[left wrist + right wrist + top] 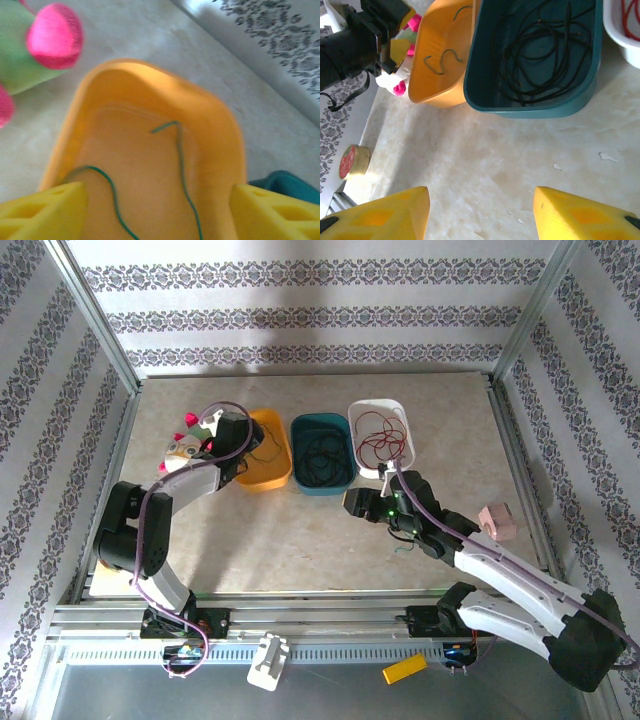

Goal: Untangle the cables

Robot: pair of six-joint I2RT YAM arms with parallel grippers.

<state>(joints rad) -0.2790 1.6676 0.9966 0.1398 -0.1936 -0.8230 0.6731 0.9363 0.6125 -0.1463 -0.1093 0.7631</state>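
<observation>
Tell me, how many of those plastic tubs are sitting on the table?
3, in a row across the table: the orange tub on the left, the teal tub in the middle, the white tub on the right. No others seem hidden.

We look down into an orange tray (150,75) in the middle of the frame. Two thin green cables (181,165) lie on its floor. One has a small hook at its top and runs down to the bottom edge. The other curls in from the left. The left gripper (157,220) has two yellow fingers (45,212) in the bottom corners, wide apart. A green toy (20,60) with pink balls sits at the upper left on the pale table (150,30). A blue-green tray (285,182) peeks in at the lower right.
</observation>
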